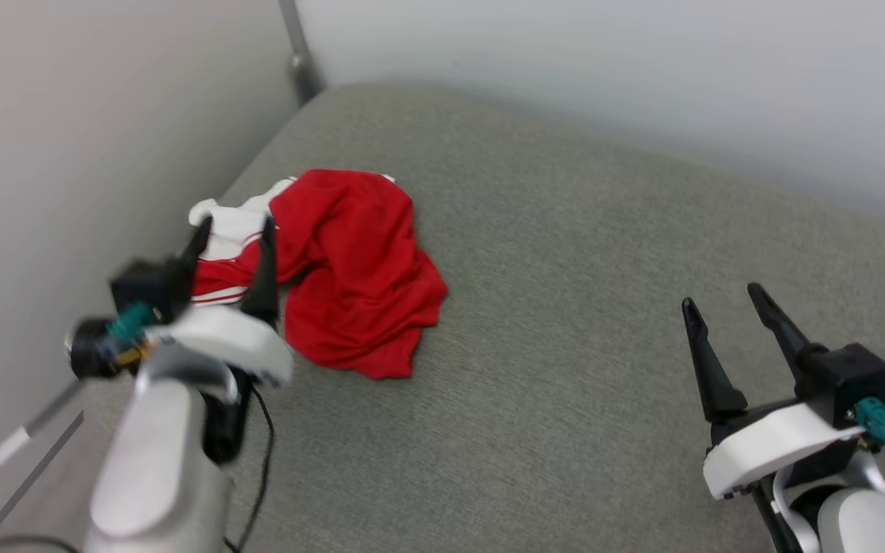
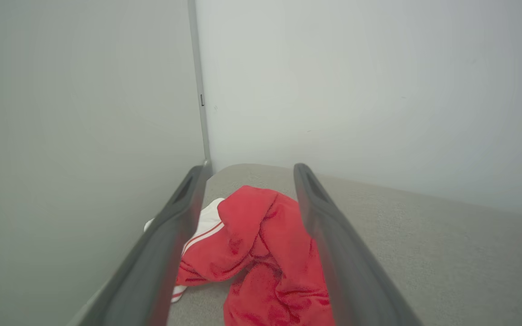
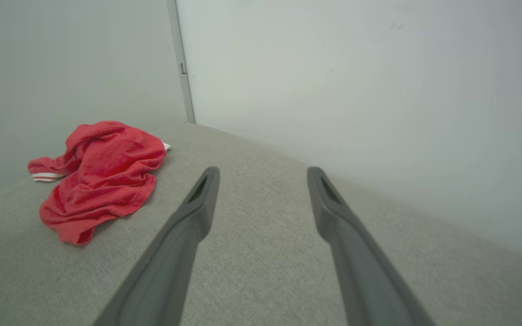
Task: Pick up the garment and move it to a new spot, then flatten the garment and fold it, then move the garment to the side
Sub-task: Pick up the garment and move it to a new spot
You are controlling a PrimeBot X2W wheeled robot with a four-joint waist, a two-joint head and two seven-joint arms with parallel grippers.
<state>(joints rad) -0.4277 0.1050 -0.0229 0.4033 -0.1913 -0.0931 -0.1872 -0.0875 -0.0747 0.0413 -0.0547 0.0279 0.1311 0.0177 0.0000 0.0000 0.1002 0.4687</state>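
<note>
The garment (image 1: 358, 284) lies crumpled in a heap on the grey fabric surface (image 1: 581, 346), at its far left, close to the left wall (image 1: 66, 153) and not far from the corner post (image 1: 300, 61). Most of what shows is red. A white sleeve with red-and-white striped trim is bunched at the left edge of the heap, nearest the wall. The left tool (image 1: 236, 224) is at the near-left edge of the heap, its two dark fingers spread wide and holding nothing. In the head view they overlap the white sleeve. In the left wrist view the garment (image 2: 261, 235) shows between the fingers of the left tool (image 2: 248, 168) and just beyond them, but I cannot tell whether the tips touch the cloth. The right tool (image 1: 721, 296) is over bare fabric at the near right, well apart from the garment, its fingers also wide and empty. In the right wrist view the garment (image 3: 102, 172) sits far off to the left of the right tool (image 3: 263, 170).
</note>
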